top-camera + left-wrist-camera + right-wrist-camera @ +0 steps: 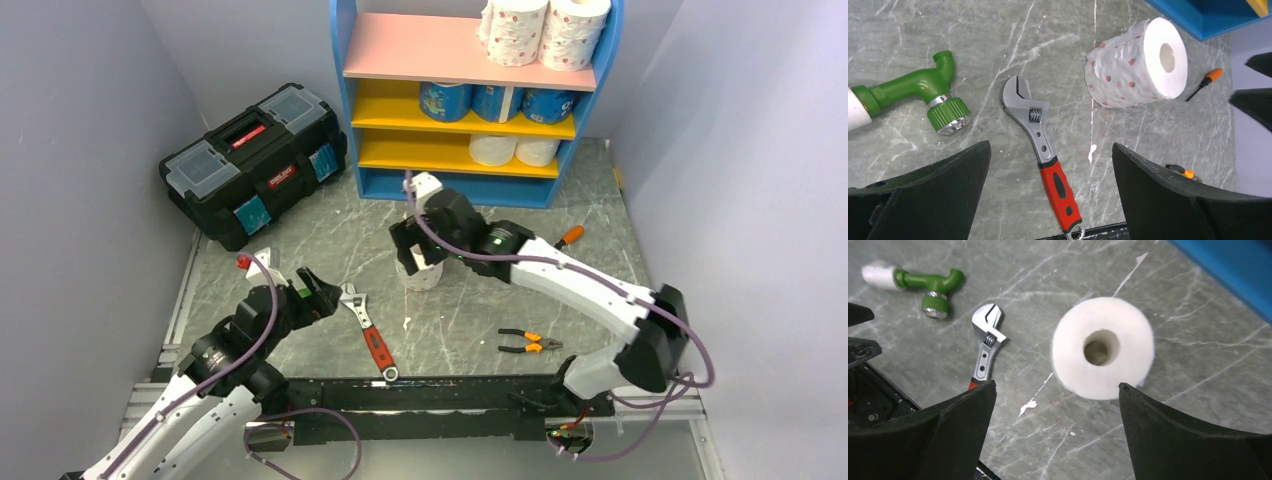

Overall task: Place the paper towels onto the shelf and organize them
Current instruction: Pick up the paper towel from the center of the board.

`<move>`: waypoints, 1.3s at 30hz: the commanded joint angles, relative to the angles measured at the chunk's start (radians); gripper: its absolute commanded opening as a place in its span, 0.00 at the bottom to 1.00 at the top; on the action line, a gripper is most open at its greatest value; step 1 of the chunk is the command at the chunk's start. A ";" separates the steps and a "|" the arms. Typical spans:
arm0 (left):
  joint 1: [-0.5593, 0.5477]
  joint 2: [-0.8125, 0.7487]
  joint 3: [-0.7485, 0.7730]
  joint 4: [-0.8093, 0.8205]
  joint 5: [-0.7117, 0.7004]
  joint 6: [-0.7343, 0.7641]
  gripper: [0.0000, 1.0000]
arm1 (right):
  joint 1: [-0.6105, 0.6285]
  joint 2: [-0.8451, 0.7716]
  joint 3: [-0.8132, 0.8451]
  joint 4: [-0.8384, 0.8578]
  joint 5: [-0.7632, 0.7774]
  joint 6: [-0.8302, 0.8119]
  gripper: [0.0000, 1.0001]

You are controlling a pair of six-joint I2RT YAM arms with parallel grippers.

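Observation:
One pink-dotted paper towel roll (421,274) stands upright on the grey table in front of the shelf (455,187). My right gripper (415,252) hovers over it, open. In the right wrist view the roll's hollow top (1103,347) lies just beyond the open gripper (1057,385), untouched. My left gripper (322,290) is open over the wrench, and its view shows the same roll (1133,65) further off. On the shelf, two pink-dotted rolls (545,32) stand on the pink board, three blue-wrapped rolls (495,102) on the middle yellow board, and two plain white rolls (515,150) on the lower one.
A black toolbox (255,165) sits at the back left. A red-handled wrench (368,330), orange pliers (528,342) and an orange screwdriver (570,236) lie on the table. A green tap fitting (923,95) lies near the left gripper. Grey walls close both sides.

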 commanded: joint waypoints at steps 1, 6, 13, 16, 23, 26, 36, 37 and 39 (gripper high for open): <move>0.006 -0.008 -0.016 0.014 0.031 -0.016 0.97 | 0.032 0.123 0.114 -0.092 0.051 -0.047 0.89; 0.006 0.008 -0.022 0.003 0.052 -0.023 0.96 | 0.024 0.168 0.124 -0.104 0.165 0.016 0.80; 0.005 0.006 -0.045 0.007 0.046 -0.042 0.95 | -0.236 0.018 -0.076 0.070 -0.061 0.262 1.00; 0.005 0.021 -0.048 0.017 0.046 -0.046 0.95 | -0.216 -0.037 -0.089 0.101 0.007 0.275 1.00; 0.006 0.079 -0.045 0.035 0.051 -0.044 0.95 | -0.056 -0.005 -0.013 0.035 0.263 0.098 1.00; 0.006 0.095 -0.045 0.034 0.056 -0.046 0.94 | -0.171 -0.037 -0.068 0.069 0.095 0.201 1.00; 0.005 0.074 -0.066 0.029 0.063 -0.063 0.94 | -0.209 -0.004 -0.082 0.061 -0.074 -0.030 0.88; 0.006 0.071 -0.071 0.031 0.066 -0.067 0.94 | -0.182 0.003 -0.081 0.058 -0.040 -0.065 0.87; 0.006 0.067 -0.083 0.032 0.071 -0.075 0.94 | -0.128 -0.008 -0.100 0.084 -0.038 -0.144 0.87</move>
